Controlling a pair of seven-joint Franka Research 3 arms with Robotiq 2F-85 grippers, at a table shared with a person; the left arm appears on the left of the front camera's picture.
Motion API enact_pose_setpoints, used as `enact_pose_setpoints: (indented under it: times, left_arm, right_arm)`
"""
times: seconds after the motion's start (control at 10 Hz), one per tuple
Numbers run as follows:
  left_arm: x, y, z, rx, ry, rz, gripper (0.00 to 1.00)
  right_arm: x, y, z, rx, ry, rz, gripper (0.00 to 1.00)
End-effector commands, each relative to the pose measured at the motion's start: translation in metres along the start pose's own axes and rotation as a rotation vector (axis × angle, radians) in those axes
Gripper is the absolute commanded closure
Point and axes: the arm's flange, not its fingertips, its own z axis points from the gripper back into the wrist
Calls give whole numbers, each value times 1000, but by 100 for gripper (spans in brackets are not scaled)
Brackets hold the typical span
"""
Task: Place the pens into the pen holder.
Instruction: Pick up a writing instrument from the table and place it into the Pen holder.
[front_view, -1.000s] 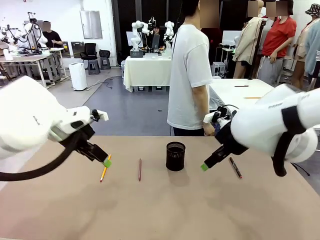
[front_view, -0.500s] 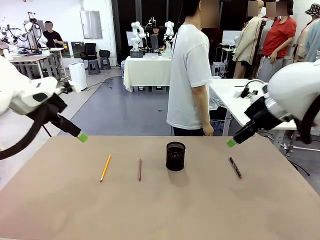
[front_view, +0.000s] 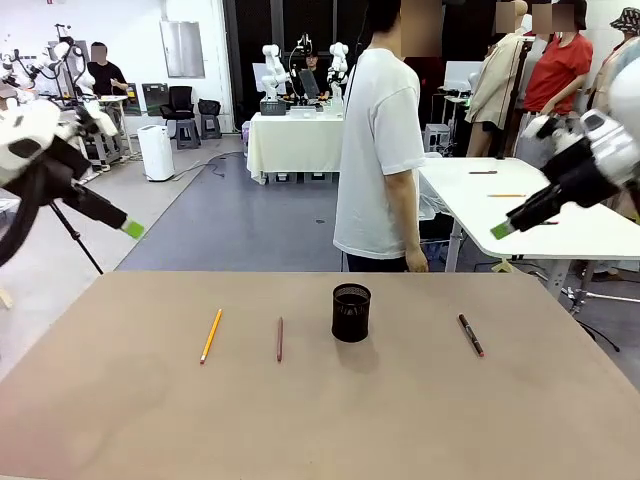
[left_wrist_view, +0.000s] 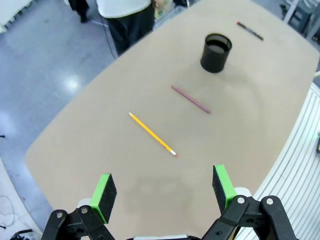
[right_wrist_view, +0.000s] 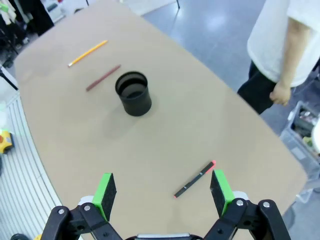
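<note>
While pencil (front_view: 210, 335), red-brown pen (front_view: 279, 339), black pen (front_view: 470, 335) lie on desk (front_view: 400, 420) and pen holder (front_view: 351, 312) stands empty, I count nothing done; left hand (left_wrist_view: 164, 187), right hand (right_wrist_view: 163, 190) wide, empty

Bright, even overhead light. Pen holder (front_view: 351, 312) casts a faint, soft shadow on the desk (front_view: 320, 420). Glare spot on the floor (left_wrist_view: 70, 82), left wrist view. Wrist views bow the desk's edges strongly; front view sharp.
</note>
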Motion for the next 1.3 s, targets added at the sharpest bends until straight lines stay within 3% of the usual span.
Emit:
enact_pose_setpoints:
  times: [0.0, 0.6, 1.2]
  left_arm:
    - [6, 10, 18, 20, -25, -15, 0]
    - [26, 30, 57, 78, -111, 17, 0]
    - [35, 44, 83, 48, -145, 42, 0]
  right_arm:
    - [12, -13, 27, 10, -51, 30, 0]
    - [64, -29, 94, 28, -76, 62, 0]
    - [67, -21, 104, 57, -79, 96, 0]
